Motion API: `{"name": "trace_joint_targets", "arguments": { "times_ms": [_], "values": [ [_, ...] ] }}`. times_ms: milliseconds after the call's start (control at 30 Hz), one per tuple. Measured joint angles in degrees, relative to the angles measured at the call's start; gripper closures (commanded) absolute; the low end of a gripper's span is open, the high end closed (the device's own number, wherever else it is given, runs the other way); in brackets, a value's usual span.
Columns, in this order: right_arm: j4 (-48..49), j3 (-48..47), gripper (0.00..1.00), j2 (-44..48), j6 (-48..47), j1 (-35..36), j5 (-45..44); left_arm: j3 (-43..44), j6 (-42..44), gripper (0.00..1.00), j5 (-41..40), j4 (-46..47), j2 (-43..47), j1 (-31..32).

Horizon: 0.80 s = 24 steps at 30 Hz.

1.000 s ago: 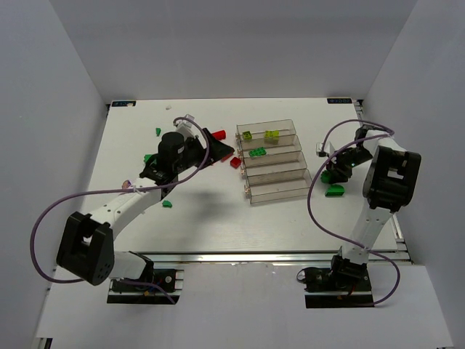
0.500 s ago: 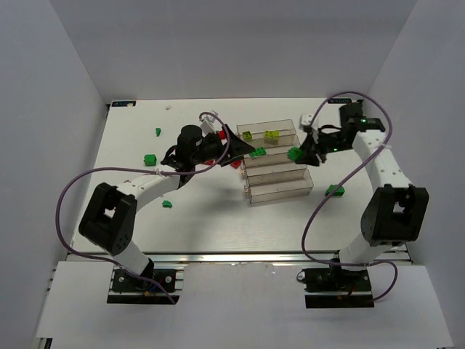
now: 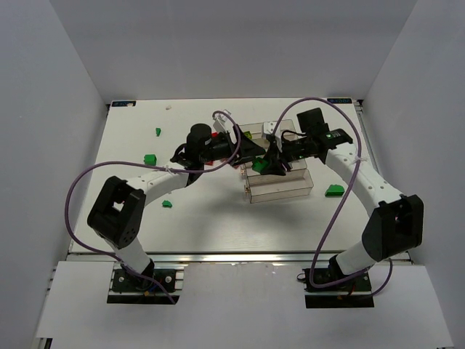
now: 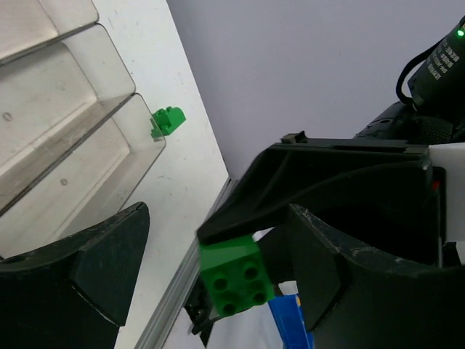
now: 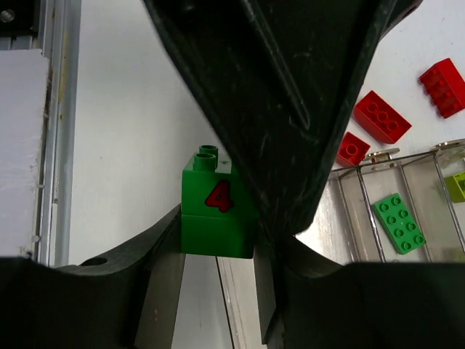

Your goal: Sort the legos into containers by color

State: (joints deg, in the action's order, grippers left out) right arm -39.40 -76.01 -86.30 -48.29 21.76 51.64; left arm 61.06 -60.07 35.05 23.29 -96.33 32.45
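My right gripper (image 3: 272, 164) (image 5: 218, 246) is shut on a green brick (image 5: 216, 211) with a red 4 on its side. It holds the brick above the left part of the clear trays (image 3: 285, 189). My left gripper (image 3: 251, 149) (image 4: 218, 291) is open and empty, and its fingers straddle that same green brick (image 4: 236, 276) at the trays' left end. A flat green brick (image 5: 399, 222) and yellow-green bricks (image 3: 272, 134) lie in the far trays. Three red bricks (image 5: 381, 116) lie on the table left of the trays.
Loose green bricks lie at the left (image 3: 150, 158), the far left (image 3: 158, 131), the near left (image 3: 166, 204) and right of the trays (image 3: 335, 190) (image 4: 167, 120). Both arms' purple cables arch above the table. White walls enclose the table.
My right arm picked up a green brick at the right and swung left with it over the trays. My left gripper moved right from the red bricks to meet it.
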Motion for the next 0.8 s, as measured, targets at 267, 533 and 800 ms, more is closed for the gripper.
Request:
{"name": "trace_joint_targets", "arguments": {
  "times_ms": [267,533,800],
  "values": [
    [2.89,-0.07,1.0,-2.05,2.73,1.68,-4.46,-0.02,-1.09,0.25,0.39,1.27,0.0,0.59],
    [4.98,-0.07,1.0,-2.05,3.15,1.99,-7.43,-0.37,-0.59,0.3,-0.37,-0.17,0.0,0.63],
    [8.48,0.07,1.0,-1.14,3.34,1.95,-10.86,-0.37,0.31,0.38,-0.37,-2.71,0.0,0.68]
  ]
}}
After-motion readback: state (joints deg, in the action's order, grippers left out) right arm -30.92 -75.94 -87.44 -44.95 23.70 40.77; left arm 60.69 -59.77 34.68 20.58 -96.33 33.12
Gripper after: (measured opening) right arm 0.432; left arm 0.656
